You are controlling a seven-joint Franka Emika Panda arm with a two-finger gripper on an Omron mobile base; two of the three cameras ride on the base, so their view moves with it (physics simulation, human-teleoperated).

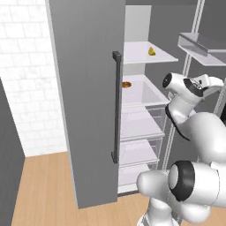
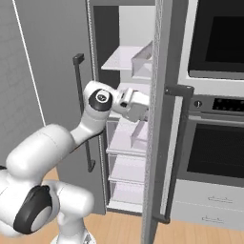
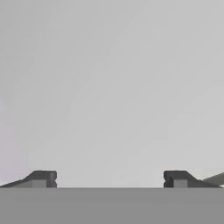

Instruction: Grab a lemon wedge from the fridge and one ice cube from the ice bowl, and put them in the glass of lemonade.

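The fridge (image 1: 84, 110) stands with only the right door swung open, showing white shelves and clear drawers. The lemon wedge (image 1: 151, 51), small and bright yellow, lies on the upper shelf toward the front. My arm reaches into the fridge at middle-shelf height, below and to the right of the wedge. My hand (image 2: 136, 106) is partly hidden behind the right door's edge (image 2: 159, 119). In the hand view my gripper (image 3: 110, 179) is open, its fingertips (image 3: 43, 178) far apart, facing a plain grey surface with nothing between them. The ice bowl and the glass of lemonade are out of view.
A flat orange-brown round item (image 1: 126, 84) lies on the middle shelf by the left door's dark bar handle (image 1: 116, 106). A door bin (image 1: 203, 46) juts out at the upper right. A wall oven (image 2: 217, 43) stands to the right of the fridge, above wooden floor (image 1: 44, 190).
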